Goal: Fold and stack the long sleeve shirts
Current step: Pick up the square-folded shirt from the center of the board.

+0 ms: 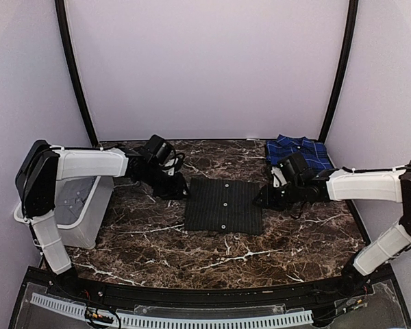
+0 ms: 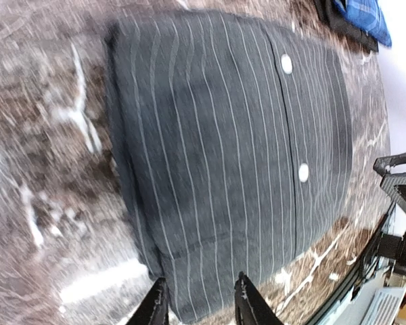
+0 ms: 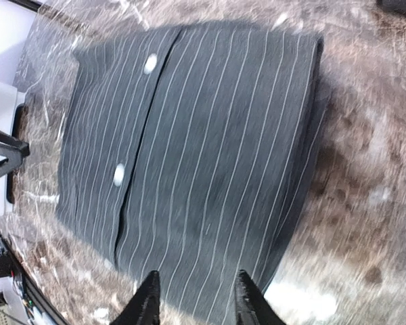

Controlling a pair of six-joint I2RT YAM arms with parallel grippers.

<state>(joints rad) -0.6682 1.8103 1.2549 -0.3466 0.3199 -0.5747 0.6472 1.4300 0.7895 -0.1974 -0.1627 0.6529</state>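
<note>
The black shirt (image 1: 224, 205) lies in the middle of the desk (image 1: 192, 253). It is folded into a neat, flat block with thin pale stripes. A row of white buttons (image 1: 225, 203) runs down its middle.

The left claw (image 1: 180, 190) sits low at the shirt's left edge. Its two fingers (image 2: 155, 306) are apart, with a gap between them, and nothing is pinched there. In the left wrist view the edge of the shirt shows in that gap. I cannot tell if the fingers touch the cloth.

The right claw (image 1: 259, 200) sits low at the shirt's right edge. Its fingers (image 3: 147, 301) are apart too and hold nothing. Striped cloth shows under the gap.

The plaid shirt (image 1: 298, 151) is blue and dark. It lies folded at the back right of the desk, behind the right arm and apart from the black shirt.

A white bin (image 1: 82, 205) stands at the left edge of the desk, under the left arm.
</note>
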